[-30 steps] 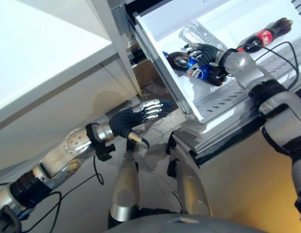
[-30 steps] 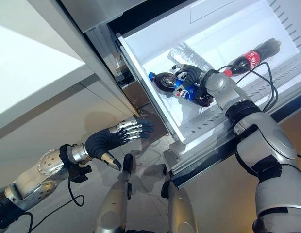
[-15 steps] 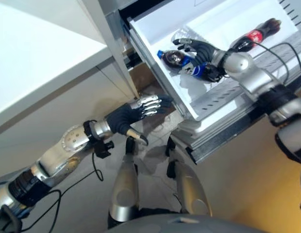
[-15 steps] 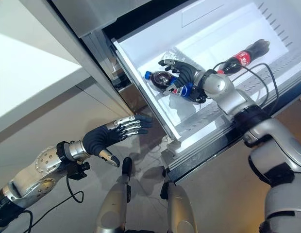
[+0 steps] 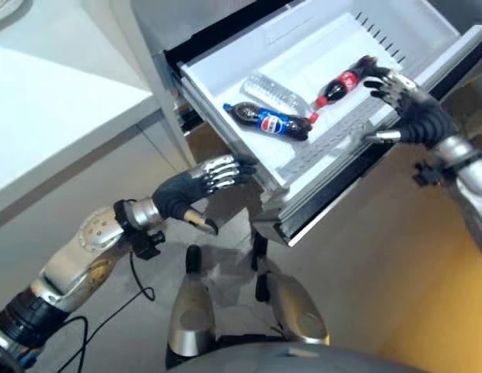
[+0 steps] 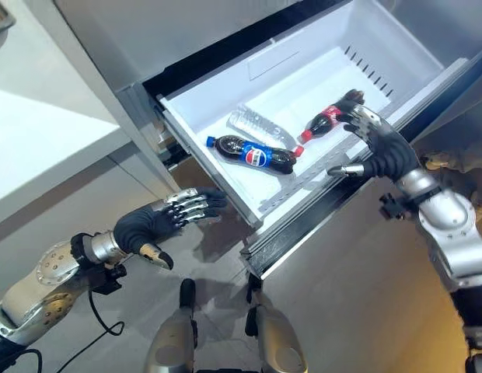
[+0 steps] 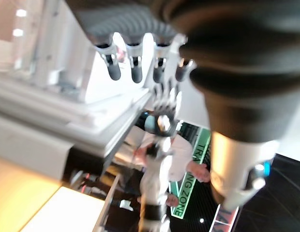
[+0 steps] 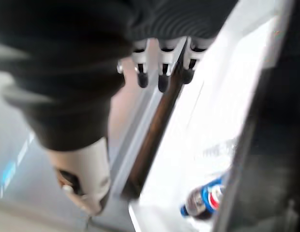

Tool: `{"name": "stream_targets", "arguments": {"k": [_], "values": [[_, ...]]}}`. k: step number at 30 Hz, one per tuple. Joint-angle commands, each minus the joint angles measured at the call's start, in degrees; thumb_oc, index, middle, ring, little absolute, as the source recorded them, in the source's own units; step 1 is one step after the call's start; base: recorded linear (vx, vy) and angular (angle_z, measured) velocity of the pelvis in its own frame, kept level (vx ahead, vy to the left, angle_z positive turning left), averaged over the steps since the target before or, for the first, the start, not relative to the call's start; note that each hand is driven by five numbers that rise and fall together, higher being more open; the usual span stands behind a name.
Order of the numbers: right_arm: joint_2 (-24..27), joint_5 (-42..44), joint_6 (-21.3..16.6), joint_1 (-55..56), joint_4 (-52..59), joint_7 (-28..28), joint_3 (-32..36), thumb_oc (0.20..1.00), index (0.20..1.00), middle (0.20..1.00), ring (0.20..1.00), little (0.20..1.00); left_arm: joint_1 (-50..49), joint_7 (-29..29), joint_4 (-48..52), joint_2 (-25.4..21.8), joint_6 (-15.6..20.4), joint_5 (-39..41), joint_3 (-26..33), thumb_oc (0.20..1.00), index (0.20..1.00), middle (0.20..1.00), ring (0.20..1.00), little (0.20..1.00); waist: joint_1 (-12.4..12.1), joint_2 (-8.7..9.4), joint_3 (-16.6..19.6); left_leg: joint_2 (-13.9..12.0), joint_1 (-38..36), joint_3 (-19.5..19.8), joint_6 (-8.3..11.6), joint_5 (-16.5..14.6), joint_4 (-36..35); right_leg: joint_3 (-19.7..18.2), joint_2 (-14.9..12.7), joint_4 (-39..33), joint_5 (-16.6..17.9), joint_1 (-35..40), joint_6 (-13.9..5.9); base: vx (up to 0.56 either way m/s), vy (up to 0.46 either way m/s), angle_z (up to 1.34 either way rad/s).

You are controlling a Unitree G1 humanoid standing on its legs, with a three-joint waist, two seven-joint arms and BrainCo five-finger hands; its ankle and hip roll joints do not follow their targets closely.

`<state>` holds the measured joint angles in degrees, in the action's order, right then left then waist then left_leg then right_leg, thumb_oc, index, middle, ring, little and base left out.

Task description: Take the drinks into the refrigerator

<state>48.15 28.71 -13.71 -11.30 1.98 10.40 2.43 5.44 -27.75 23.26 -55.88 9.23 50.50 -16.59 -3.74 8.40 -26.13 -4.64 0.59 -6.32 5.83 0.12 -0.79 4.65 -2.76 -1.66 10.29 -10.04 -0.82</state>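
Lying flat in the pulled-out refrigerator drawer (image 6: 334, 58): three drinks, so laid to fit under the low opening. Blue-label cola bottle (image 6: 253, 155) at centre, clear water bottle (image 6: 255, 125) just behind it, red-label cola bottle (image 6: 326, 119) just beside the right robot hand (image 6: 381, 151). Right robot hand empty, fingers spread and relaxed, moving away over the drawer's front edge, leaving it open. Left robot hand (image 6: 159, 221) also empty, fingers straight, held below the drawer's near corner, well apart from the bottles.

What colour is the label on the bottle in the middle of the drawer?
Blue, on the dark cola bottle; the right eye view shows it best.
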Motion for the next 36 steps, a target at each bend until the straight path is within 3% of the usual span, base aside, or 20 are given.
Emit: {"name": "stream_targets", "arguments": {"k": [1,4,9,16,17,18,19,20,21,22,23,36], "values": [[-3.8,-1.1,-5.4,2.5,2.9,-2.0,4.6,1.0,1.0,1.0,1.0,1.0,-5.4,-2.3,0.1,2.9,2.6,0.3,2.6,1.0,1.0,1.0,1.0,1.0,0.1,-0.6,7.0,2.0,-1.0,0.9,-4.62,-3.5,-1.4,-1.2,-2.8,6.4,-6.1,1.7,-7.0,0.08,0.036,-0.25],[-12.4,-1.9,-6.3,10.0,0.9,-2.3,7.5,1.0,1.0,1.0,1.0,1.0,-9.3,-3.4,-0.4,5.0,2.9,-0.3,5.3,1.0,1.0,1.0,1.0,1.0,1.4,-0.97,9.4,2.3,-3.3,-0.9,-5.06,-4.6,-1.4,-3.2,-2.9,5.6,-6.0,3.0,-7.42,0.11,0.07,-0.33],[-19.3,-1.6,-5.9,14.2,-6.1,-2.2,5.8,1.0,1.0,1.0,1.0,1.0,-11.4,-3.8,-0.4,6.5,3.2,-1.2,6.2,1.0,1.0,1.0,1.0,1.0,2.3,-1.57,10.7,2.7,-5.6,-2.4,-5.41,-5.3,-1.8,-4.9,-2.6,5.7,-6.1,3.8,-7.62,0.04,0.043,-0.25],[-21.7,-4.7,-5.0,15.1,-18.0,-1.9,-0.3,1.0,1.0,1.0,1.0,1.0,-12.1,-4.3,-0.7,8.9,4.1,-1.8,6.9,1.0,1.0,1.0,1.0,1.0,2.6,-2.99,12.1,2.7,-8.4,-3.4,-5.31,-5.3,-3.2,-5.8,-2.5,5.7,-6.4,4.8,-7.66,0.03,0.014,-0.12],[-21.7,-6.4,-4.8,14.6,-20.2,-1.9,-2.3,0.912,0.912,0.912,0.912,0.912,-12.0,-4.3,-0.8,9.4,4.2,-2.3,6.8,1.0,1.0,1.0,1.0,1.0,2.5,-3.34,12.2,2.7,-8.8,-3.5,-5.26,-5.4,-3.3,-5.8,-2.5,5.6,-6.5,5.1,-7.67,0.02,-0.008,-0.06],[-21.7,-6.4,-4.8,14.5,-20.3,-1.9,-2.4,0.875,0.875,0.875,0.875,0.875,-12.1,-4.3,-0.8,9.4,4.2,-2.3,6.8,1.0,1.0,1.0,1.0,1.0,2.5,-3.35,12.2,2.7,-8.9,-3.5,-5.25,-5.4,-3.3,-5.8,-2.5,5.6,-6.5,5.1,-7.67,0.0,0.0,0.0],[-21.8,-6.8,-4.7,14.2,-21.6,-2.2,-3.2,0.573,0.573,0.573,0.573,0.573,-12.0,-4.4,-0.9,9.6,4.2,-2.5,6.6,1.0,1.0,1.0,1.0,1.0,2.5,-3.56,12.2,2.7,-9.1,-3.5,-5.22,-5.4,-3.4,-5.8,-2.5,5.6,-6.5,5.2,-7.61,0.0,0.0,0.0],[-22.5,-7.1,-4.2,13.0,-24.8,-2.2,-5.4,0.423,0.423,0.423,0.423,0.423,-11.4,-4.3,-1.2,9.9,4.3,-2.6,5.8,1.0,1.0,1.0,1.0,1.0,2.3,-3.92,12.4,2.6,-9.4,-3.5,-5.17,-5.3,-3.4,-5.8,-2.4,5.8,-6.6,5.4,-7.56,0.0,0.0,0.0],[-22.5,-7.7,-3.9,12.7,-25.0,-1.9,-6.6,0.322,0.322,0.322,0.322,0.322,-11.2,-4.2,-1.2,10.0,4.3,-2.7,5.8,1.0,1.0,1.0,1.0,1.0,2.1,-4.03,12.4,2.5,-9.6,-3.5,-5.13,-5.3,-3.5,-5.7,-2.4,5.9,-6.7,5.4,-7.53,0.0,0.0,0.0],[-22.5,-7.7,-3.9,12.6,-25.1,-1.9,-6.7,0.291,0.291,0.291,0.291,0.291,-11.2,-4.2,-1.2,10.0,4.3,-2.7,5.8,1.0,1.0,1.0,1.0,1.0,2.1,-4.03,12.4,2.5,-9.6,-3.5,-5.12,-5.3,-3.5,-5.7,-2.4,5.9,-6.7,5.4,-7.53,0.0,0.0,0.0],[-22.9,-7.6,-3.6,12.0,-26.5,-1.7,-8.0,0.2,0.2,0.2,0.2,0.2,-11.1,-4.2,-1.5,10.3,4.3,-2.9,5.4,1.0,1.0,1.0,1.0,1.0,1.9,-4.14,12.4,2.5,-9.7,-3.5,-5.07,-5.2,-3.6,-5.7,-2.3,6.0,-6.8,5.4,-7.5,0.0,0.0,0.0],[-21.4,-14.6,-1.7,0.4,-34.1,-0.8,-21.5,0.2,0.2,0.2,0.2,0.2,-8.3,-3.4,-1.2,10.9,4.5,-4.1,2.2,1.0,1.0,1.0,1.0,1.0,-2.0,-4.75,12.3,1.8,-9.4,-1.0,-4.34,-4.3,-3.9,-2.5,-2.5,5.5,-7.3,7.2,-6.84,0.01,-0.027,0.07]]}}
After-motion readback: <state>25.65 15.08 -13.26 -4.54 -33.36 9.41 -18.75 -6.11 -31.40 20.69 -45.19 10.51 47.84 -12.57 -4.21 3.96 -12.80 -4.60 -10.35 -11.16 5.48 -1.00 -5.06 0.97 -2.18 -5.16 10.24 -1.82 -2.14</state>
